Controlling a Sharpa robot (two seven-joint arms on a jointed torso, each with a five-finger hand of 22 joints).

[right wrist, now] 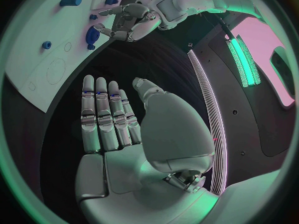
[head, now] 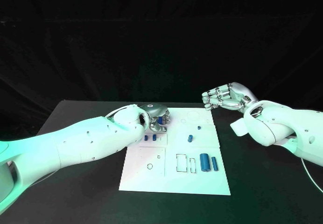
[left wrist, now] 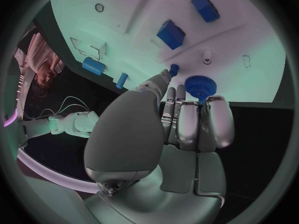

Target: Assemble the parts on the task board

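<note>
The white task board [head: 175,179] lies in the middle of the black table. My left hand [head: 156,119] hovers low over its far left part. Its curled fingertips [left wrist: 187,92] reach the edge of a blue gear [left wrist: 199,86] that lies on the board, and the thumb tip sits next to a small blue peg [left wrist: 174,69]. Nothing is pinched between thumb and fingers. Two blue blocks [left wrist: 170,34] lie just nearer to me than the hand. My right hand [head: 225,98] is raised off the board's far right corner, with its palm [right wrist: 115,129] flat, its fingers straight and nothing in it.
Two blue cylinders [head: 204,163] lie side by side on the board's right part, beside outlined slots [head: 183,162]. Two blue pegs are mid-board. Bare black table [head: 262,186] surrounds the board.
</note>
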